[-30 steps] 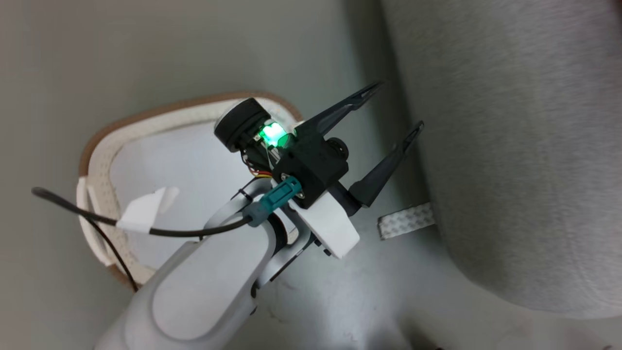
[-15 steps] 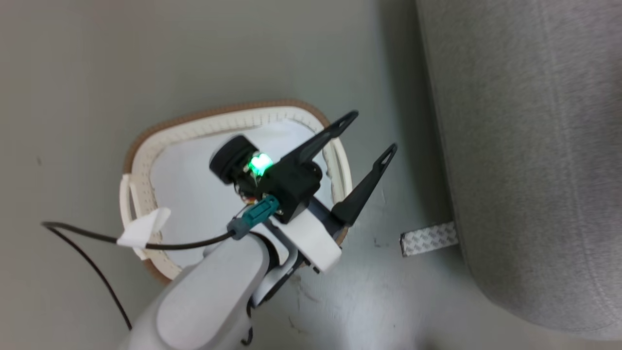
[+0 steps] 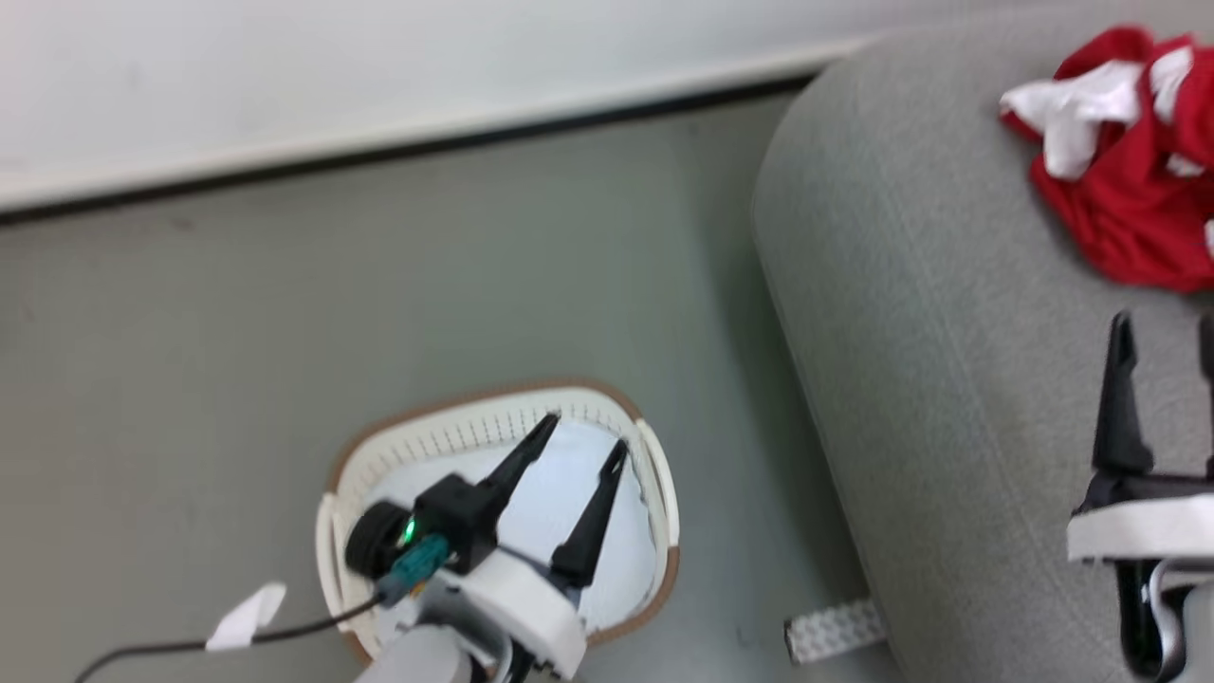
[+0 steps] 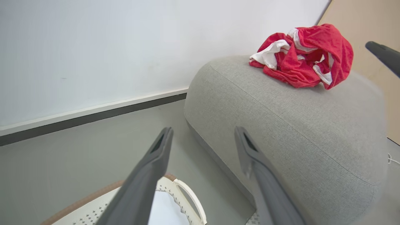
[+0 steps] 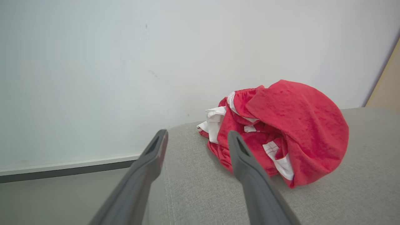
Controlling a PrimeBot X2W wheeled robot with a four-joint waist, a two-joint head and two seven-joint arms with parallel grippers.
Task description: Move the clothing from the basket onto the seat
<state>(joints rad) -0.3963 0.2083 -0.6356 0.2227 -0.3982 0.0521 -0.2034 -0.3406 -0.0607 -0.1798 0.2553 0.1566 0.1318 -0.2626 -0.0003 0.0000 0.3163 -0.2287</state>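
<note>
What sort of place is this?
Probably a plain indoor room, perhaps a staged living space: a grey fabric seat, a laundry basket on the smooth floor, a bare white wall.

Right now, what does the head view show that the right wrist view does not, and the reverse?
Head view adds: the white basket, the open left end effector above it, and a patterned strip on the floor. Right wrist view adds: a tan panel beside the wall. Both share: the red clothing lying on the grey seat, and the open right end effector.

A patterned strip point(image 3: 835, 628) lies on grey floor point(image 3: 285, 285).
</note>
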